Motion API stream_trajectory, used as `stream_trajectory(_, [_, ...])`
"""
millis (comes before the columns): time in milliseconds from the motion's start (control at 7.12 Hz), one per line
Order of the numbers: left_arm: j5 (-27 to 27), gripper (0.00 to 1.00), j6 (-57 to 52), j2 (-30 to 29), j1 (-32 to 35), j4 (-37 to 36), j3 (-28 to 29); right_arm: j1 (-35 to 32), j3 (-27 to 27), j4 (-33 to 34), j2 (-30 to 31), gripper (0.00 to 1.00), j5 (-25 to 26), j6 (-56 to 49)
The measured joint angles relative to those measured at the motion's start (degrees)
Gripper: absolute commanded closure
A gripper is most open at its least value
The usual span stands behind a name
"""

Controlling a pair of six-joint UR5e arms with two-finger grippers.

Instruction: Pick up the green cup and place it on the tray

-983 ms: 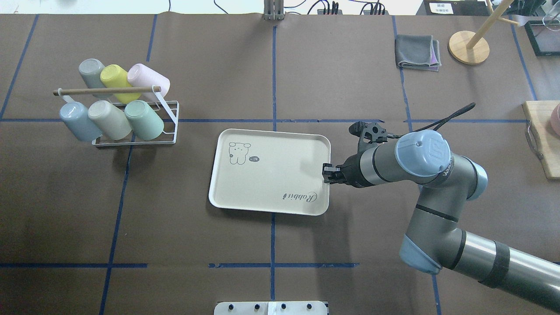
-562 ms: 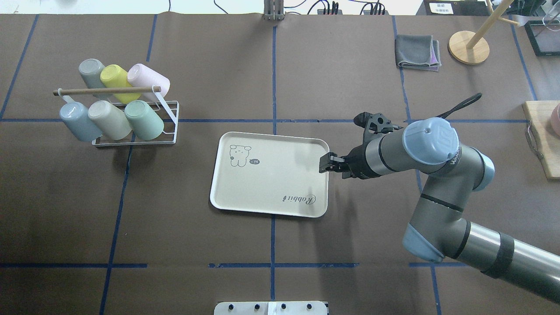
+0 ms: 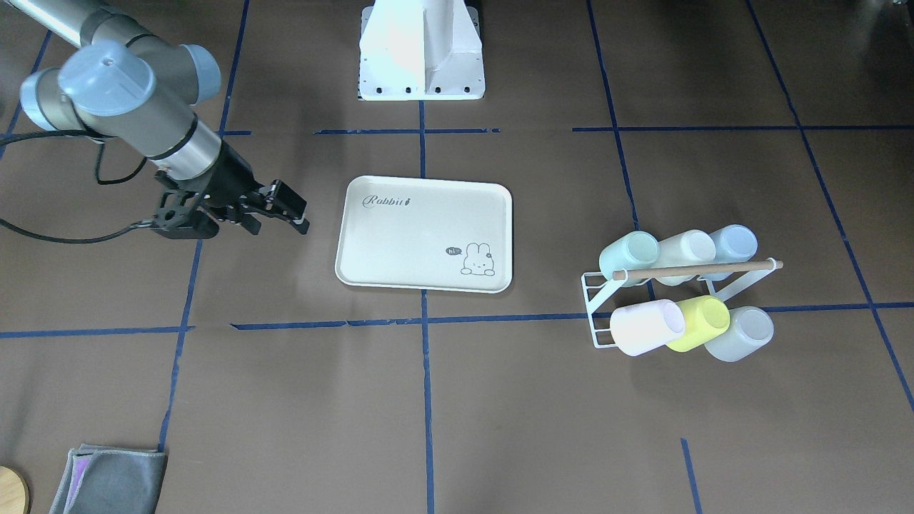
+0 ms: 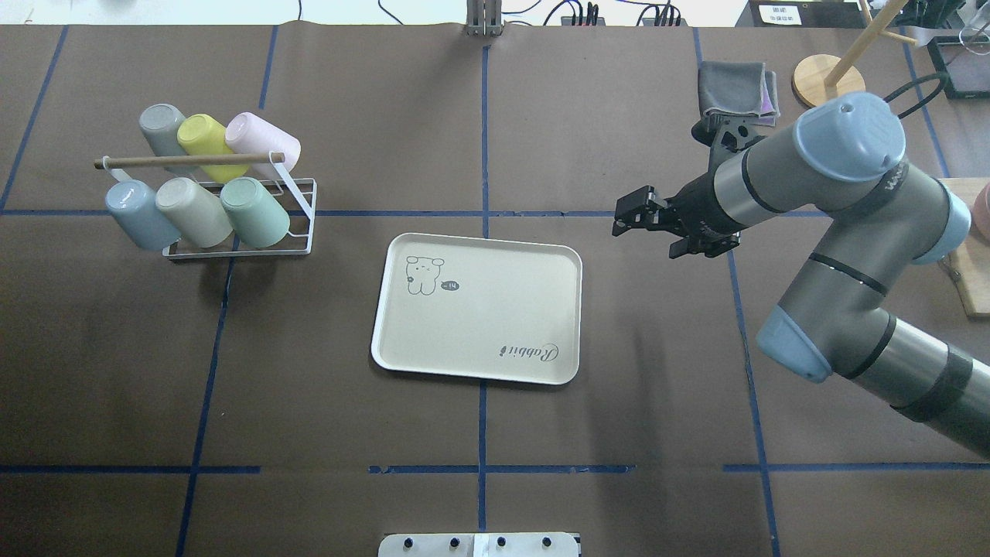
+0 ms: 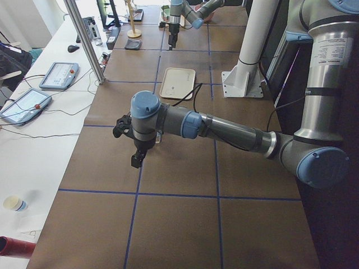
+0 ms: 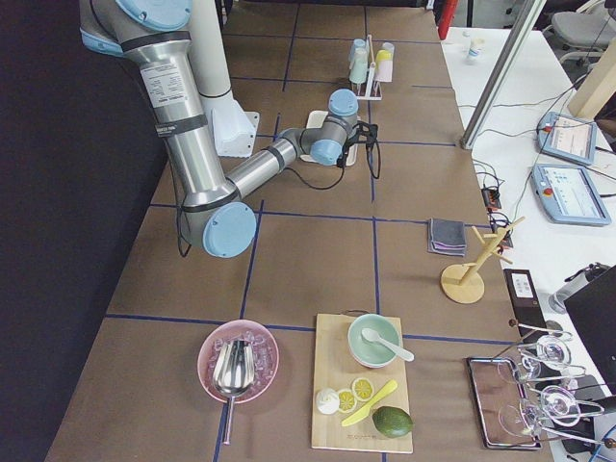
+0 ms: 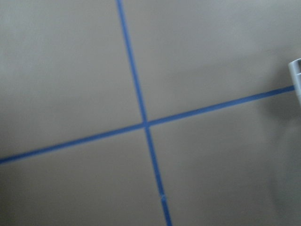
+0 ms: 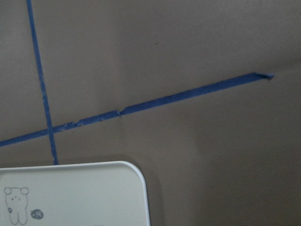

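Observation:
The pale mint-green cup (image 4: 254, 210) lies tilted in a white wire rack (image 4: 298, 232) at the table's left, rightmost in the near row; it also shows in the front view (image 3: 628, 251). The cream "Rabbit" tray (image 4: 495, 309) lies flat at mid-table, with nothing on it, and shows in the front view (image 3: 421, 235) and the right wrist view (image 8: 94, 193). My right gripper (image 4: 625, 215) hovers open and empty beyond the tray's far right corner, also seen in the front view (image 3: 294, 213). My left gripper (image 5: 136, 161) shows only in the left side view, far from the tray; it is empty, but I cannot tell whether it is open.
The rack also holds grey, yellow-green (image 4: 203, 139), pink, pale blue (image 4: 135, 213) and cream cups under a wooden rod. A folded grey cloth (image 4: 735, 85) and a wooden stand (image 4: 827, 81) are at the back right. A cutting board (image 4: 959, 247) lies at the right edge.
My right gripper was at the tray's right rim and nudged the tray a little. It has since come off the rim and moved up and away to the back right.

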State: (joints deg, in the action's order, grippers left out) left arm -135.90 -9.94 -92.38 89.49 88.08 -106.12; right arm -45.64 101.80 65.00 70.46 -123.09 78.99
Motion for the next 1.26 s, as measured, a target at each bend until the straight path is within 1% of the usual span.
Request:
stream_trajectory(140, [0.6, 0.00, 0.0, -0.5, -2.4, -0.1, -3.2, -2.6, 2.5, 8.5, 0.0, 0.00, -0.2, -6.3])
stream_trajectory(281, [3.4, 0.00, 0.0, -0.7, -5.5, -0.2, -6.7, -5.6, 4.8, 17.3, 0.0, 0.00, -0.2, -14.8])
stream_trajectory(421, [9.3, 0.00, 0.0, -0.7, -9.6, -1.2, -10.3, -8.7, 6.1, 23.6, 0.3, 0.00, -0.1, -24.0])
stream_trajectory(562, [17.1, 0.00, -0.1, -1.4, -14.7, -4.2, -14.2, -11.3, 6.4, 26.9, 1.5, 0.00, 0.0, -32.4])
stream_trajectory(843, [30.7, 0.00, -0.3, -6.0, -24.9, -13.4, -20.6, -15.7, 5.6, 28.7, 5.1, 0.00, -0.1, -45.4])
stream_trajectory(983, [37.7, 0.00, -0.4, -9.9, -30.5, -19.8, -23.0, -17.5, 4.7, 28.7, 6.6, 0.00, -0.3, -49.7])
stream_trajectory(1264, [54.7, 0.00, -0.5, -19.9, -43.6, -35.8, -25.1, -18.9, 3.7, 28.6, 8.2, 0.00, -0.4, -52.9])
